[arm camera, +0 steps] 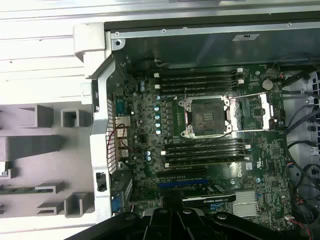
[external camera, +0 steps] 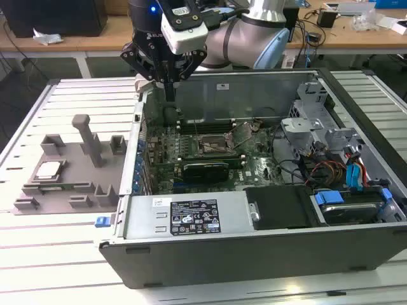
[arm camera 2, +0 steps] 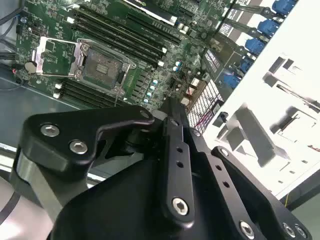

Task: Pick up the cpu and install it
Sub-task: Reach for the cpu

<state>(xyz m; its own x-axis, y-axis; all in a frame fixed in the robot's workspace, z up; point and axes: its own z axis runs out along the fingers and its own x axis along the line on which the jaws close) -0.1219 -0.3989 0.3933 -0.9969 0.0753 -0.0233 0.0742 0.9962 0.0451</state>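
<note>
The cpu, a small silver square, lies flat in a pocket of the grey fixture tray at the exterior view's left, outside the computer case. My gripper hangs above the case's rear corner on that side, well off from the cpu, its fingers drawn together with nothing between them. The black-framed motherboard socket is uncovered with its metal retaining frame swung open, and nothing rests in it. Both wrist views look down on the socket, and the tray lies beside the case wall.
The open computer case lies on a slatted white table. Inside are memory sticks, a graphics card, a power supply and drive cables. A tall grey post rises from the tray.
</note>
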